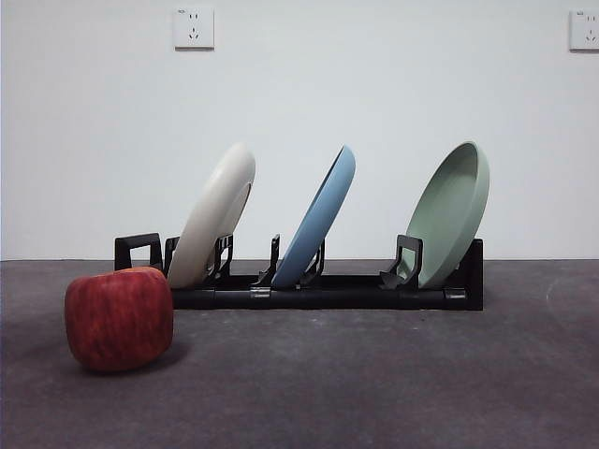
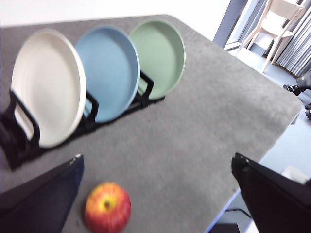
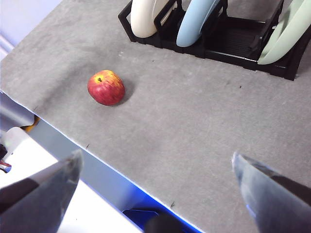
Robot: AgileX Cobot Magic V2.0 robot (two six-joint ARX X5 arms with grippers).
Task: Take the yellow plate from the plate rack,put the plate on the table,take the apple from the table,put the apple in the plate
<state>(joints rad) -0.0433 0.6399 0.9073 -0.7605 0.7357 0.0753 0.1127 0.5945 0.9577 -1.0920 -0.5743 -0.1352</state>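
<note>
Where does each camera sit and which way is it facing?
Front: low at table height, facing the long black plastic rack and blocky red apple; no arm shows.
Left wrist: above, facing the cream round plate; left gripper open.
Right wrist: above the table's edge; right gripper open.
All share rack and apple.

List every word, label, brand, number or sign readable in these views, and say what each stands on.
No readable text in any view.
Wall sockets: small marks on top, too small to read.
Yellow plate, blue plate, green plate, plate rack, apple: no markings visible.
</note>
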